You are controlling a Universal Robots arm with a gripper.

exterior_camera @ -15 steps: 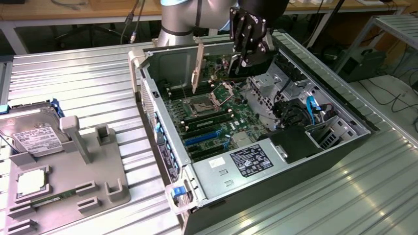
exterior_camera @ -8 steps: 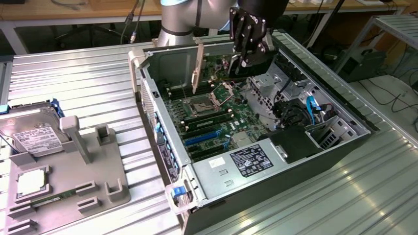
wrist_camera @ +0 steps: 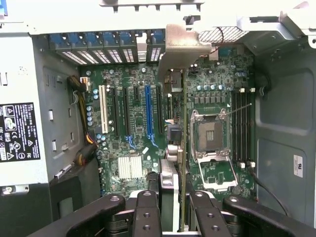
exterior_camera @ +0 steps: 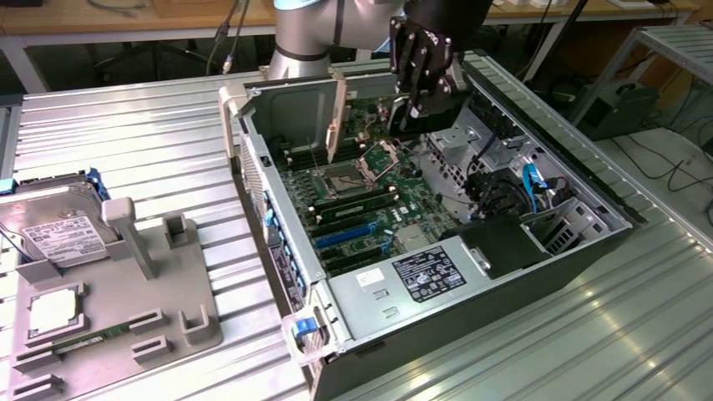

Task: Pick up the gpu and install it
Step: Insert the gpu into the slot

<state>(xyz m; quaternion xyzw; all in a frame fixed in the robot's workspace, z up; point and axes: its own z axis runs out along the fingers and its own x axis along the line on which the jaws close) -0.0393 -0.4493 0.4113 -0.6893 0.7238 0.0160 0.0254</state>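
**Claw clamped on the gpu inside the open computer case**

The claw (exterior_camera: 429, 96) (wrist_camera: 177, 210) grips the gpu (wrist_camera: 180, 49) between its black fingers (wrist_camera: 147, 212). The card stands on edge over the motherboard (wrist_camera: 118, 143), between the blue slot (wrist_camera: 148, 111) and the CPU socket (wrist_camera: 210, 133), with its silver bracket toward the slotted rear wall. I can't tell whether it is seated. The case (exterior_camera: 602, 242) lies open on the ribbed metal worktop (exterior_camera: 167, 142). Well apart, at the exterior view's left, a grey holder (exterior_camera: 123, 276) carries the hard drive (exterior_camera: 62, 230).

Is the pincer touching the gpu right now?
Touching. The wrist view shows the gpu edge-on, clamped between the fingers of the pincer.
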